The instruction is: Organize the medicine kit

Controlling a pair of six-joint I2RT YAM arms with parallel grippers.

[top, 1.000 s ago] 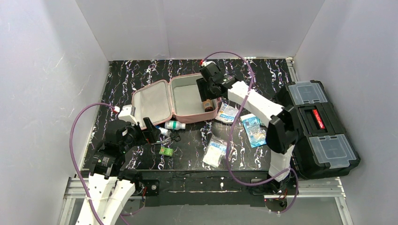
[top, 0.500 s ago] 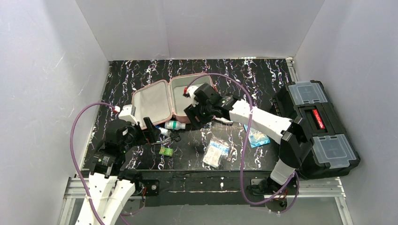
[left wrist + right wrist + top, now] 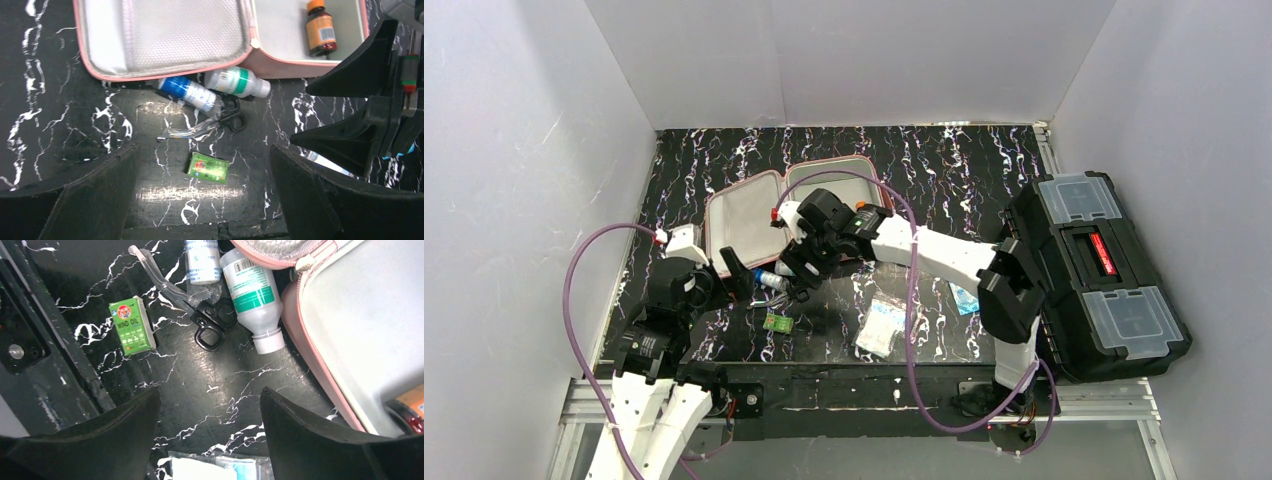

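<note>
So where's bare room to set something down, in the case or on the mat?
Bare: pink case floor left of the amber bottle, and the mat behind it. Crowded along its front: tube, white bottle, scissors, Wind Oil box.

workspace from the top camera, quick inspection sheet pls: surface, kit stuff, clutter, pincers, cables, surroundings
surface: black marbled tabletop
job's things: pink medicine kit open flat; amber bottle inside; white bottle, blue bottle, scissors and green box outside by its near edge; clear packet and blue packet further right
clutter: black toolbox at the right edge, closed
grippers: left pincer open, empty; right pincer open, empty, above bare tabletop near the scissors
cables: left cable loops off the table's side; right cable hangs near the clear packet
surroundings: white walls on three sides
</note>
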